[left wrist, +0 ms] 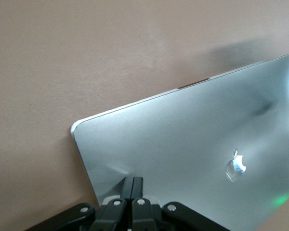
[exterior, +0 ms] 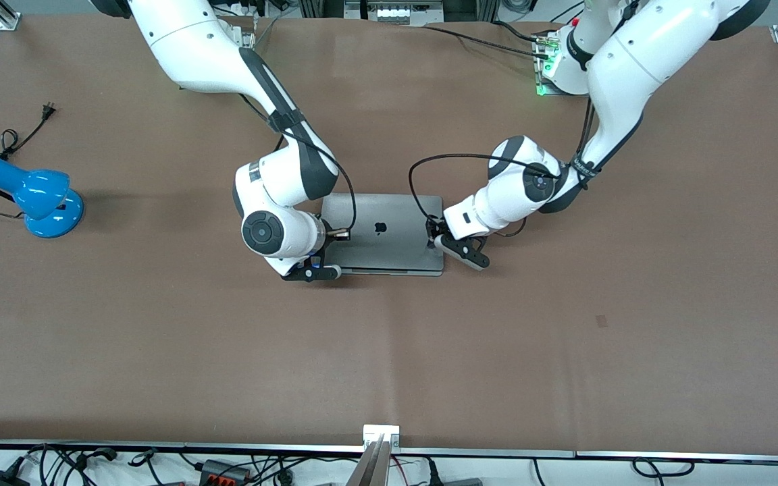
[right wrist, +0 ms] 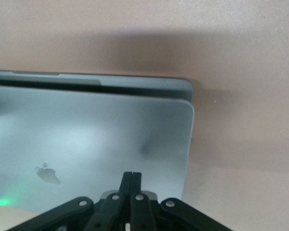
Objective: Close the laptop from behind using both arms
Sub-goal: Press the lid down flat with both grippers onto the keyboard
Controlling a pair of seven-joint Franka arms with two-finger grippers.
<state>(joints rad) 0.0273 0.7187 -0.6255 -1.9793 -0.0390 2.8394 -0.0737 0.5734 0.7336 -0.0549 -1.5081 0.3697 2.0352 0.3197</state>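
The silver-grey laptop [exterior: 383, 237] lies in the middle of the brown table with its lid, apple logo up, lowered almost flat onto its base. My right gripper [exterior: 329, 251] is shut, fingertips together on the lid's corner toward the right arm's end. My left gripper [exterior: 437, 237] is shut, fingertips on the lid's edge toward the left arm's end. In the right wrist view the gripper [right wrist: 132, 175] touches the lid [right wrist: 96, 139], and a thin dark gap shows between lid and base. In the left wrist view the gripper [left wrist: 133, 180] rests on the lid [left wrist: 192, 144].
A blue desk lamp [exterior: 31, 196] with a black cord lies toward the right arm's end of the table. Cables and a metal rail [exterior: 381, 445] run along the table edge nearest the front camera.
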